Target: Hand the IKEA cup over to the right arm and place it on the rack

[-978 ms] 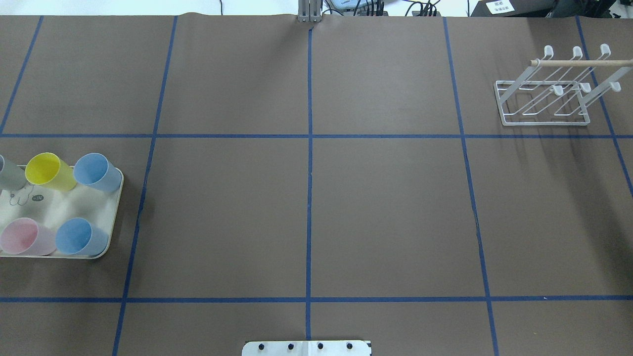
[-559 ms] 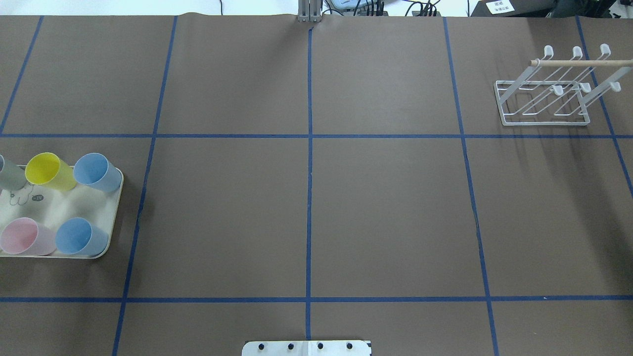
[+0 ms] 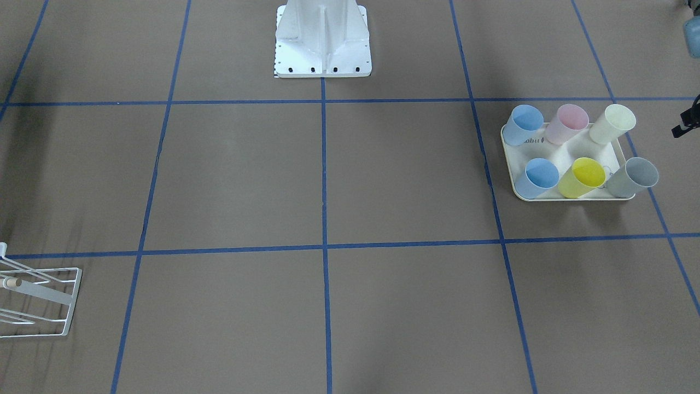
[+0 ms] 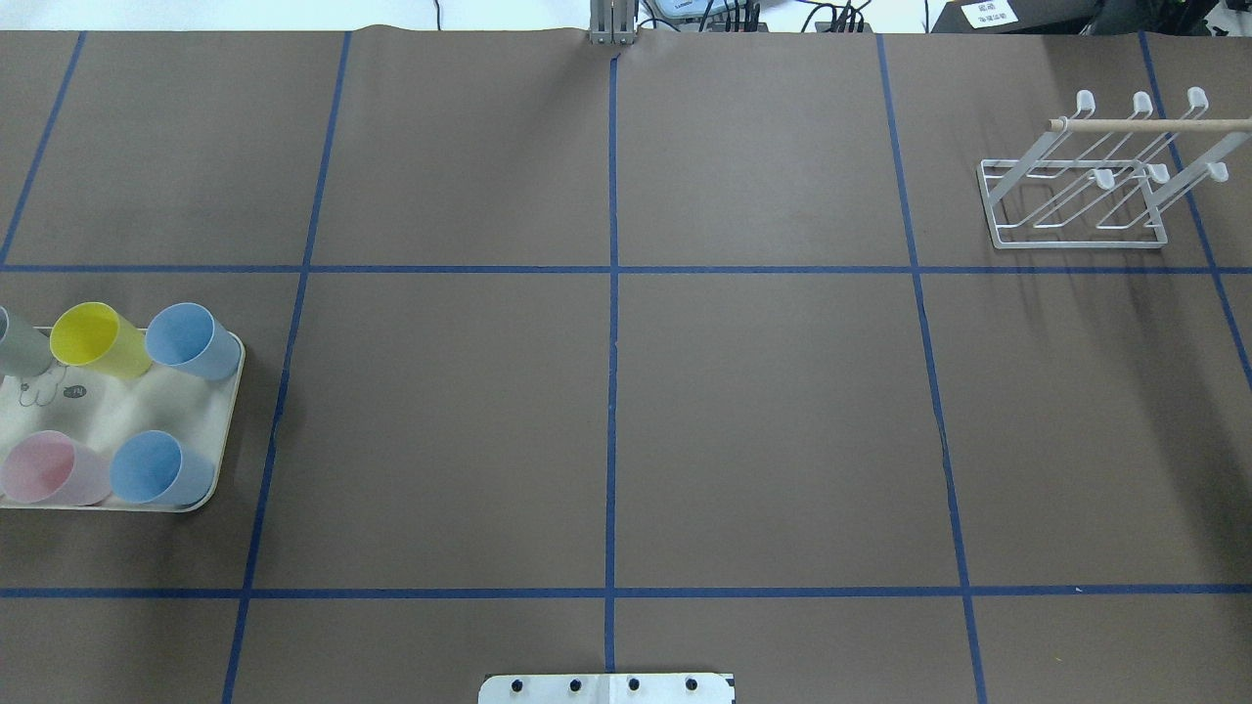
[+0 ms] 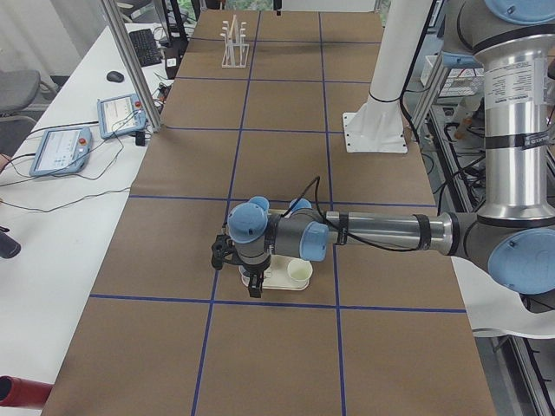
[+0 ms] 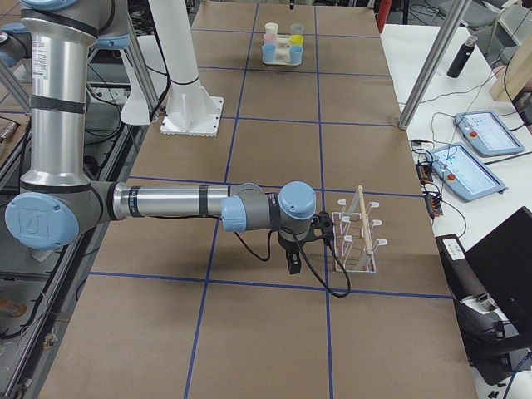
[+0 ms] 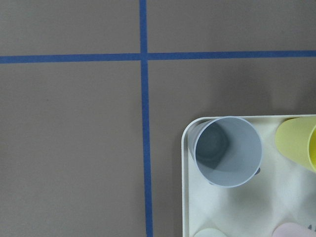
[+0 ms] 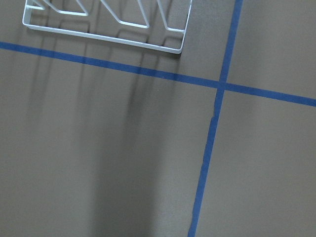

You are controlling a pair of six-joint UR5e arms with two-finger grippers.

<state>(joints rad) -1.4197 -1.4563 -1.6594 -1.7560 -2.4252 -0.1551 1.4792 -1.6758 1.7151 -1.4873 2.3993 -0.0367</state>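
Observation:
Several pastel IKEA cups stand upright on a cream tray (image 4: 233, 391) at the table's left end: yellow (image 4: 98, 337), two blue (image 4: 191, 337), pink (image 4: 49, 467), grey and cream-white. My left gripper (image 5: 252, 290) hangs over the tray's outer end; its wrist view looks straight down into the grey cup (image 7: 228, 150), and I cannot tell whether it is open or shut. The white wire rack (image 4: 1076, 200) stands at the far right. My right gripper (image 6: 293, 264) hangs beside the rack (image 6: 357, 237), apart from it, and I cannot tell its state either.
Blue tape lines grid the brown table cover. The robot's white base plate (image 3: 322, 54) sits at the middle of the near edge. Touch panels (image 6: 482, 133) and cables lie on the white bench past the operators' side.

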